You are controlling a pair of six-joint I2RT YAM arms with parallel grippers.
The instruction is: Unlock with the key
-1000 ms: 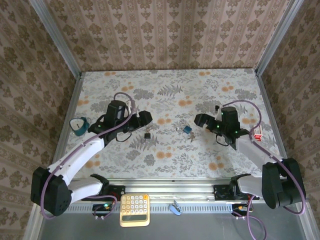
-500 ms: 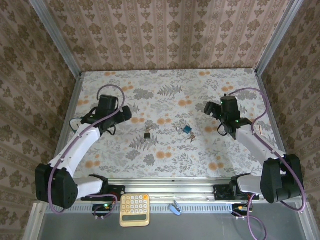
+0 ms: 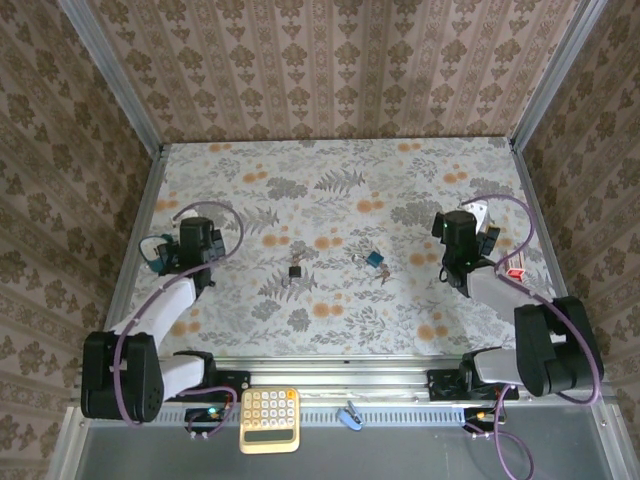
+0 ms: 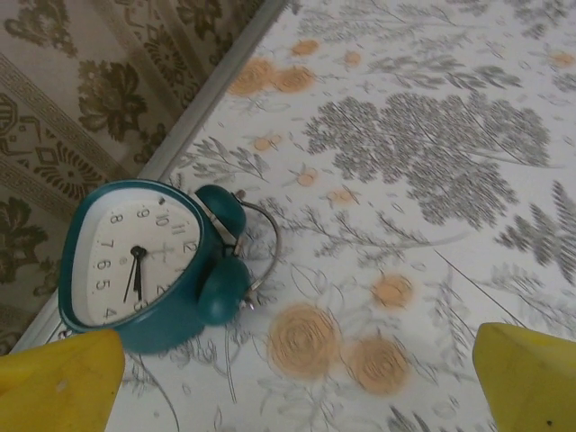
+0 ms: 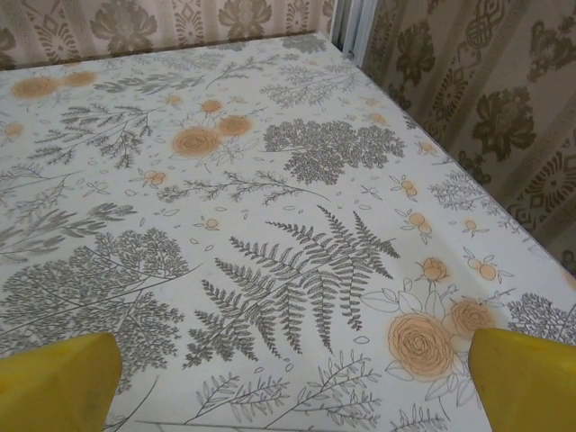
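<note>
Both arms are swinging clear, the left arm (image 3: 160, 300) out to nine o'clock by the alarm clock (image 4: 135, 270), the right arm (image 3: 490, 285) to three, jaws wide apart and empty, leaving the padlock (image 3: 374, 259) mid-table with the key (image 3: 385, 276) at its five o'clock, so they look done or resetting.

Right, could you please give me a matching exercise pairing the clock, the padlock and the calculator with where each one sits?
Things:
1. clock
2. padlock
3. calculator

Places:
A. middle of the table
B. grey ledge in front of the table's near edge
C. table's left edge

Pairs: 1-C, 2-A, 3-B.
</note>
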